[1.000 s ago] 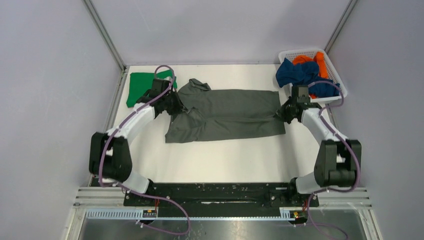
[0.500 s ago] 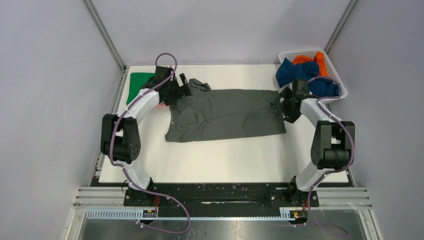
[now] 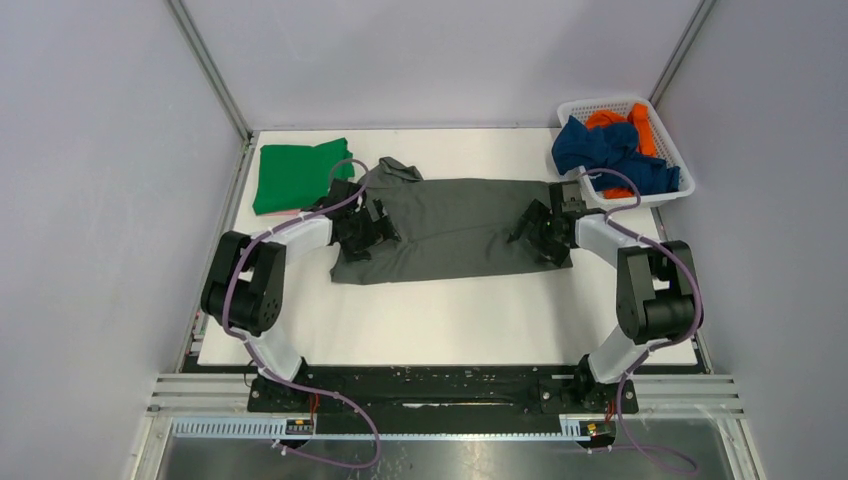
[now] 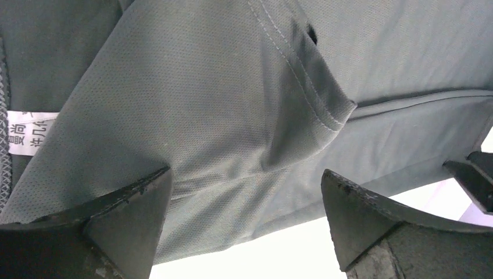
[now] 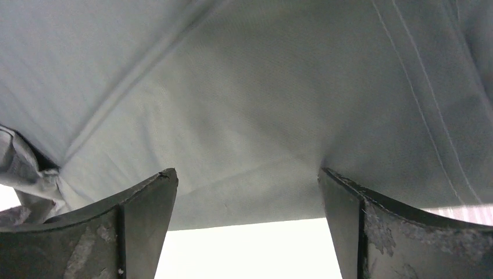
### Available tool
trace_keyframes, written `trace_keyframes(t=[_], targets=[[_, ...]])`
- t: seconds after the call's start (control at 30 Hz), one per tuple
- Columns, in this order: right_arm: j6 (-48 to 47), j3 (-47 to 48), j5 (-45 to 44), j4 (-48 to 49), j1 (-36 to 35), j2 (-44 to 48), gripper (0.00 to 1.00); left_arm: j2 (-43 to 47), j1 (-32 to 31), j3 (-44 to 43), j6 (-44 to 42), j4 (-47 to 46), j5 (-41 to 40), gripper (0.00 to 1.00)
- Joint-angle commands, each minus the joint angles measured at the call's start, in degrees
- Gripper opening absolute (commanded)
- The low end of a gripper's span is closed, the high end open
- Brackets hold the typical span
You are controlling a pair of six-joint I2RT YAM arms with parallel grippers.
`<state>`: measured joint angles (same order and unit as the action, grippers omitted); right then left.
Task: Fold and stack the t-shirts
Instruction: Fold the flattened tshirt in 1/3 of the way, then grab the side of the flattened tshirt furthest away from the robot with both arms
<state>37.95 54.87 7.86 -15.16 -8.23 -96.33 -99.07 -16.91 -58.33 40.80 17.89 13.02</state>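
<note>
Left pincer (image 3: pixel 370 225), right pincer (image 3: pixel 534 232) moved inward, agape over dark grey t-shirt (image 3: pixel 455 228)

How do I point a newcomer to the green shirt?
On the white table, look to the far-left corner, beside the spread grey shirt. The green shirt lies there: the only green cloth, folded flat, not bunched like those in the basket.
</note>
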Motion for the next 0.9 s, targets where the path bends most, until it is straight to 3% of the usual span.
trace_keyframes(t=[0.0, 0.13, 0.33, 0.47, 0.53, 0.63, 0.8, 0.87], targets=[[-0.7, -5.3, 1.8, -4.6, -0.1, 5.0, 0.99, 2.6, 0.0, 5.3, 1.5, -1.5, -1.3, 0.99], [-2.6, -12.2, 4.7, -8.2, -0.2, 10.8, 0.99, 8.3, -0.9, 13.4, 3.4, 0.5, -1.5, 0.99], [-5.6, -22.3, 7.9, -14.5, -1.1, 22.8, 0.99, 24.2, -6.4, 26.2, 9.8, 9.7, -5.7, 0.99], [-5.8, -24.8, 7.0, -19.1, -1.2, 33.9, 1.0, 36.0, -9.7, 28.2, 12.7, 15.7, -8.4, 0.99], [-4.8, -24.4, 5.8, -17.8, -1.2, 38.7, 1.0, 39.6, -9.8, 25.3, 11.8, 16.2, -10.4, 0.99], [-4.0, -21.6, 2.3, -12.3, -1.1, 42.3, 0.99, 38.3, -9.9, 17.1, 8.2, 15.8, -14.5, 0.99], [-0.1, -16.5, -6.8, 0.6, 0.0, 37.6, 0.99, 24.1, -5.6, -0.1, -0.4, 15.0, -19.4, 0.99], [-0.6, -13.3, -6.2, 2.5, 1.4, 33.4, 1.0, 14.7, -2.8, -7.8, -2.8, 15.1, -19.0, 0.95]])
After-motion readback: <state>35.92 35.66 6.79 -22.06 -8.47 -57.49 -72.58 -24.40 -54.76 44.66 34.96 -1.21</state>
